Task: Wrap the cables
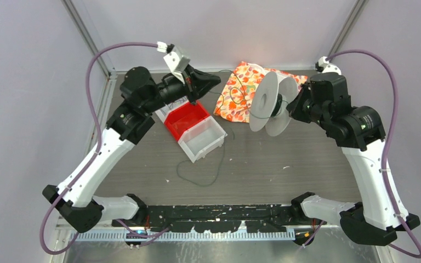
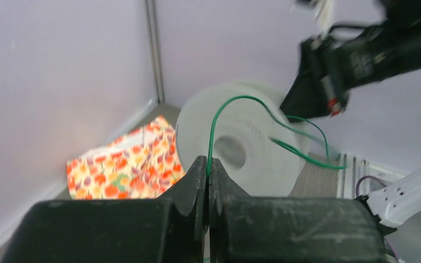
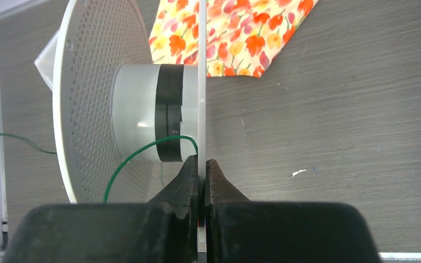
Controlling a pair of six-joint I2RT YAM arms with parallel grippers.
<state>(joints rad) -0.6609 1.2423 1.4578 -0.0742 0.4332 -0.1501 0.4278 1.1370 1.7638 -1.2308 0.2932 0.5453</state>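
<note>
The cable [image 2: 210,143] is green, spool [image 1: 264,101] white (perforated), cloth [image 1: 235,97] orange-flowered.

Very thin dark-green flexible wire [image 1: 198,184]: slack open loop flat on grey tabletop [image 1: 285,164], just near side of white plastic bin [image 1: 203,141]; raised stretch arcs through air to white perforated spool [image 1: 268,104], meeting hub beside flange.

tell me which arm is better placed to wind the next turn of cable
Left, likely: the left fingers pinch the green cable leading to the spool, so that arm can guide it round. The right fingers are clamped on the spool's flange, steadying it.
</note>
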